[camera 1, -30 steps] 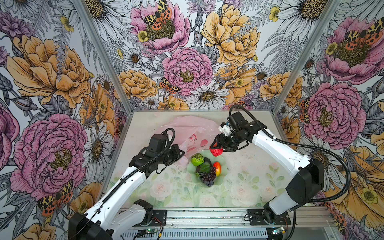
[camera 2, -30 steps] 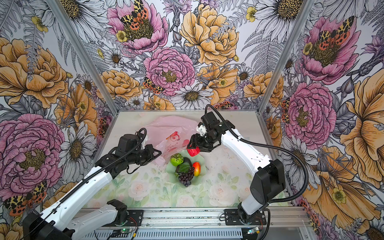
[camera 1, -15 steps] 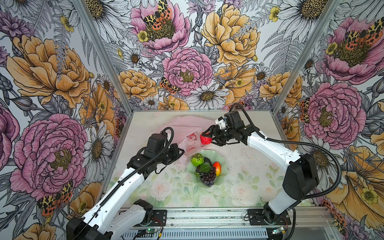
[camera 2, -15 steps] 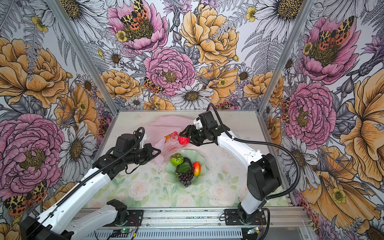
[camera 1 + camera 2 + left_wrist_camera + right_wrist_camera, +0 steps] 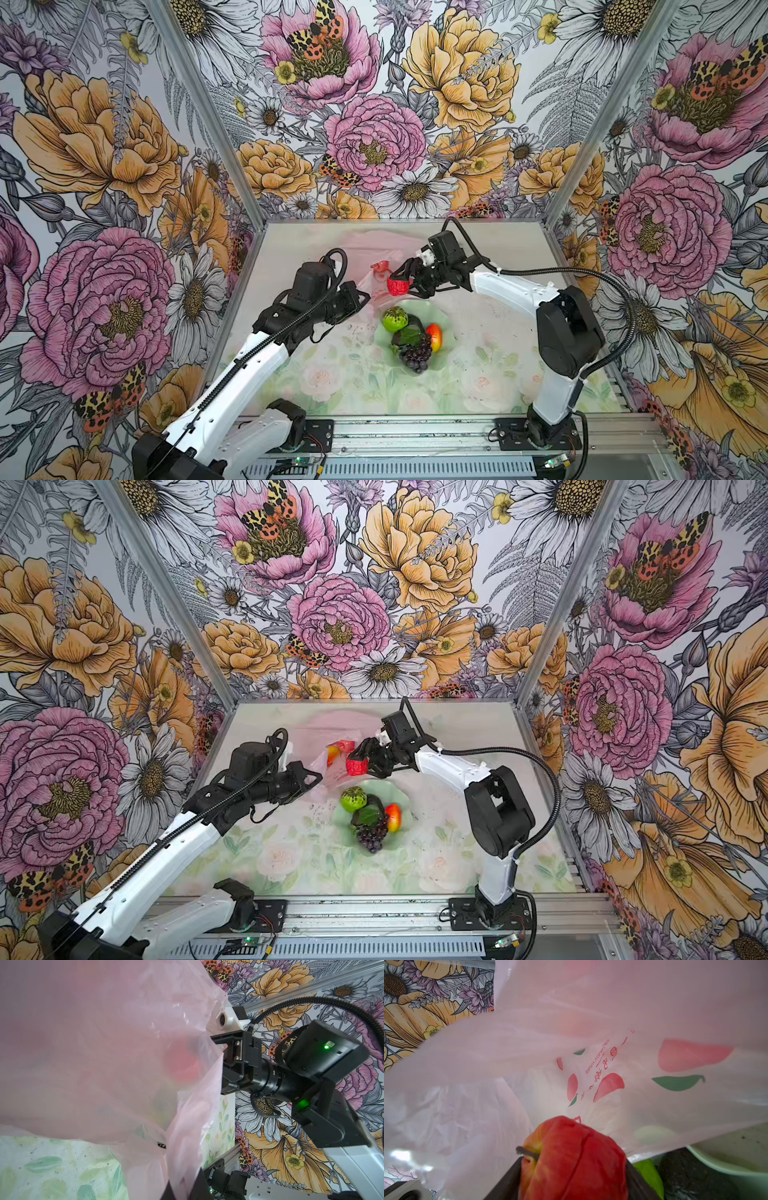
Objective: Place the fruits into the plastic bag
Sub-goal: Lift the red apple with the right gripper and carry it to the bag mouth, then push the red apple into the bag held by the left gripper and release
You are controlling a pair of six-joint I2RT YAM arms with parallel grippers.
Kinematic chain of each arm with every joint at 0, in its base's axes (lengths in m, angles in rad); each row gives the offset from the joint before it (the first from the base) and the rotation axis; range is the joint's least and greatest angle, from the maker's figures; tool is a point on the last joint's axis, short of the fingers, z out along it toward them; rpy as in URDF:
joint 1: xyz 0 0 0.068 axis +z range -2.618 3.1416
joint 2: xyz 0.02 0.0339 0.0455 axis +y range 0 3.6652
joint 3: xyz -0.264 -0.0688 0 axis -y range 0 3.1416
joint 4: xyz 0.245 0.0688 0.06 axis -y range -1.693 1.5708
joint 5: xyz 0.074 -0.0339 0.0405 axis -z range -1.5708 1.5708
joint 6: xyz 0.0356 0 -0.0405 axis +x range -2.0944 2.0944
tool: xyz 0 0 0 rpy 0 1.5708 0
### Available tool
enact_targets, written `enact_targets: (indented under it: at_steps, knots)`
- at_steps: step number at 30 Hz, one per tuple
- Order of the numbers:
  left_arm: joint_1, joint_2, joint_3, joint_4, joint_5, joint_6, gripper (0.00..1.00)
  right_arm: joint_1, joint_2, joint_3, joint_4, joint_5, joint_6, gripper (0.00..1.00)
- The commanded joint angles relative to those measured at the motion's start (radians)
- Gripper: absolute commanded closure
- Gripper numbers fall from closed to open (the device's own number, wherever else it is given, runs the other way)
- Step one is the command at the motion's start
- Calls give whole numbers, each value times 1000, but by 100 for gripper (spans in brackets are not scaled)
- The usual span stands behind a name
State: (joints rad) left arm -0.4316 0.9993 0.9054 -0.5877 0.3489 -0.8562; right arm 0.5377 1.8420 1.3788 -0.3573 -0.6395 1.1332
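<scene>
**Red fruit hanging at the bag's mouth**

The floral table (image 5: 478, 386) is carrying everything. The pale pink plastic bag (image 5: 386, 245) is lying toward its far side, with its near edge lifted. The left claw (image 5: 365, 296) is pinching that edge, jaws closed on the film. In the left wrist view the film is draping across most of the picture.

The pale green dish (image 5: 444, 320) is sitting just in front of the bag. The right claw (image 5: 404, 279) is gripping a glossy red fruit (image 5: 397, 286), jaws partly open around it. It is holding the fruit at the bag's opening, above the dish's far rim.

A grape bunch (image 5: 415, 355), a bumpy green fruit (image 5: 395, 319), a blackish lump (image 5: 405, 334) and an orange-red fruit (image 5: 434, 334) are lying on the dish.
</scene>
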Motion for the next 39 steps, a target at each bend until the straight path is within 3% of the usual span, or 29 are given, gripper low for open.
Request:
enact_targets:
  at_steps: [1, 39]
  knots:
    - [-1, 9, 16, 3, 7, 21, 100, 7, 24, 49, 39, -17, 5, 37]
    - [-19, 48, 14, 15, 23, 31, 100, 12, 262, 170, 148, -7, 90, 33]
